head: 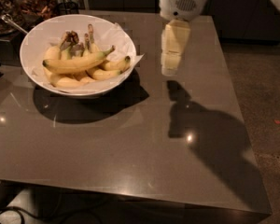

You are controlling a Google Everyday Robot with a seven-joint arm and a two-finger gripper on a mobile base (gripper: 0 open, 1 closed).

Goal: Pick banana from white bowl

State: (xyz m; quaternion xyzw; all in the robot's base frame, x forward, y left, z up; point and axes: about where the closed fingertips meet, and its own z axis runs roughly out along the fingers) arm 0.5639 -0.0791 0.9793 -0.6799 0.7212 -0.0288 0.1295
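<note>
Tabletop; banana stem rightward, gripper beside bowl

A single camera looked down obliquely from above the near edge of the table, facing its far side at moderate range. The gripper hung upper centre, right of the white bowl at upper left.

The hand right of white bowl.
</note>
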